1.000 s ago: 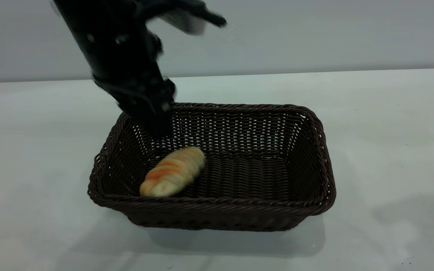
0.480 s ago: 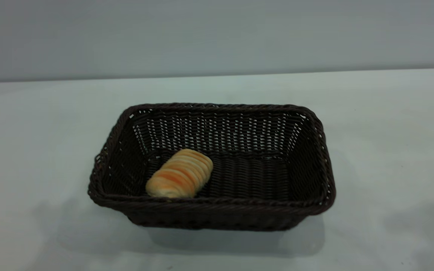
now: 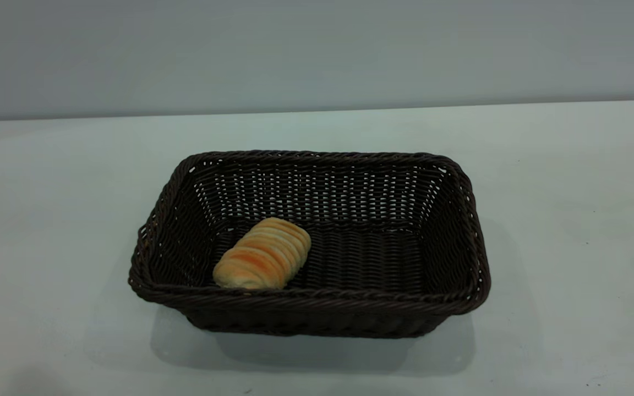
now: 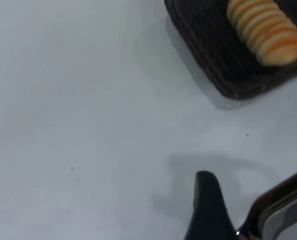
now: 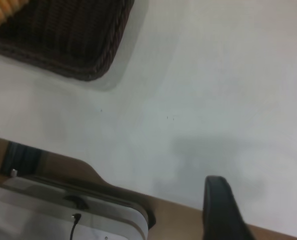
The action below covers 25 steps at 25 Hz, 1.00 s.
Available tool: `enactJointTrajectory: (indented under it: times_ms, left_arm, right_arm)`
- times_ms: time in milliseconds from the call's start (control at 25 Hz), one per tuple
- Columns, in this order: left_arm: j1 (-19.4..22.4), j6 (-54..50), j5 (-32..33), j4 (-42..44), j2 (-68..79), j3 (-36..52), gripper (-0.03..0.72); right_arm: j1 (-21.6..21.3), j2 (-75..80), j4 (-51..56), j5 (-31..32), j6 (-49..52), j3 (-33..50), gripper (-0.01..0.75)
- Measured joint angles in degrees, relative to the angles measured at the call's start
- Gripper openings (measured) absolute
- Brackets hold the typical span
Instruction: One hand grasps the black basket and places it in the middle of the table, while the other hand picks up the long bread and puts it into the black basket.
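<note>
The dark woven wicker basket (image 3: 317, 247) sits mid-tabletop (image 3: 570, 220), the small golden ridged loaf (image 3: 262, 254) inside toward seven o'clock — both steps look done. Each tool shows only one fingertip in its wrist view, holding nothing; how open, I cannot tell.

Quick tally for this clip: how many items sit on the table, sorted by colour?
Dark brown-black: 1, the black basket, standing on the table.
Golden-orange: 1, the long bread, lying inside the basket near its left end.
Total: 2.
</note>
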Motion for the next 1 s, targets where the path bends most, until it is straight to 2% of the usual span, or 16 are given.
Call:
enactJointTrajectory:
  times_ms: [240, 520, 680, 1000]
  left_arm:
    - [0.0, -2.32, 0.24, 0.06, -17.25, 10.59, 0.532]
    - [0.0, -4.57, 1.2, 0.06, -33.62, 20.09, 0.532]
    - [0.0, -8.84, 2.5, 0.06, -40.72, 24.43, 0.532]
    - [0.0, -11.33, 3.02, 0.88, -51.18, 26.97, 0.533]
  right_arm:
    - [0.0, -13.54, 0.0, -0.15, -2.82, 8.05, 0.429]
    - [0.0, -26.53, 1.25, -6.45, -6.26, 19.32, 0.429]
    - [0.0, -32.19, 1.19, -7.05, -6.52, 26.33, 0.429]
    - [0.0, -41.74, 0.95, -6.12, -6.65, 28.45, 0.429]
